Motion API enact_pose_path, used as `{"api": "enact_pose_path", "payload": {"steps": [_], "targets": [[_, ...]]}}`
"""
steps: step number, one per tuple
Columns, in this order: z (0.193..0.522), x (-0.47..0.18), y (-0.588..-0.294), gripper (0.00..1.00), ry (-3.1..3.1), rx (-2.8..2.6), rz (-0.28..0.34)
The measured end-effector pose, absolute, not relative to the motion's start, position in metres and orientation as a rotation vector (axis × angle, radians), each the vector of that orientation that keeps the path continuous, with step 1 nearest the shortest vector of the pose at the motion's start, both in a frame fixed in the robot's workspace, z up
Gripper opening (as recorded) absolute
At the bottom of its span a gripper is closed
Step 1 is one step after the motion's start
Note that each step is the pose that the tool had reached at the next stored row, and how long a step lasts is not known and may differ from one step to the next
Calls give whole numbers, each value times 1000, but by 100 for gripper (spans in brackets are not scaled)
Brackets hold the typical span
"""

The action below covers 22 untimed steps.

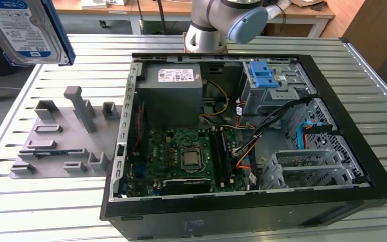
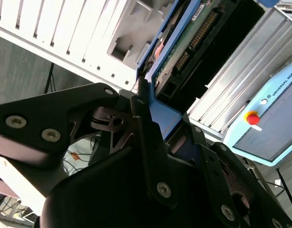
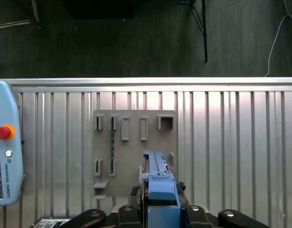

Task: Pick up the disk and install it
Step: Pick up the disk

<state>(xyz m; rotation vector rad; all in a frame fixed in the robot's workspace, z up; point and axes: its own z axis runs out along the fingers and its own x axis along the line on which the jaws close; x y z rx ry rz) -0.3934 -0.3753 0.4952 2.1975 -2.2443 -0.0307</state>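
The disk (image 1: 22,30) hangs clear of the counter (image 1: 18,201), high at the exterior view's left, with its label side facing that camera. We find the claw (image 2: 167,121) closed on it. In the second wrist view the black fingers (image 2: 145,128) press on either side of the blue carrier frame, and the disk's green circuit board is exposed.

In the first wrist view the disk stands edge-on above the grey slotted fixture (image 3: 134,142), which lies flat on the ribbed counter. The open computer case (image 1: 247,212) lies on the counter just beside the fixture, on the exterior view's right.

Inside the case we note:
- the power supply (image 1: 173,96)
- the motherboard (image 1: 187,156)
- the grey drive bay (image 1: 287,91), with a blue latch piece (image 1: 264,75) on top

Bundled cables (image 1: 281,113) cross the space just beside the bay. A teach pendant (image 3: 3,156) lies over the counter's slats, well apart from the fixture. The arm's base (image 1: 210,25) stands at the far side of the case.
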Motion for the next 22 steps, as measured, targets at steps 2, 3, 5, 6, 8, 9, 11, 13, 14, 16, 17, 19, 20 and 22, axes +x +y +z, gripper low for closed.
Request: {"api": "enact_pose_path", "payload": {"steps": [2, 3, 5, 6, 8, 9, 11, 13, 14, 16, 17, 19, 20, 22], "targets": [[495, -392, -379, 36, -2244, 2198, -31], [495, -392, -381, 36, -2244, 2198, -31], [495, -391, -385, 36, -2244, 2198, -31], [495, -389, -388, 36, -2244, 2198, -31], [495, -387, -391, 36, -2244, 2198, -31], [495, -386, -392, 36, -2244, 2198, -31], [495, -382, -394, 36, -2244, 2197, -31], [495, -377, -396, 36, -2244, 2197, -31], [495, -375, -397, 36, -2244, 2197, -31], [495, -369, -398, 36, -2244, 2197, -32], [495, -367, -399, 36, -2243, 2197, -32], [495, -361, -400, 36, -2243, 2197, -33], [495, -359, -401, 36, -2243, 2196, -33], [495, -353, -402, 36, -2243, 2196, -34]]}}
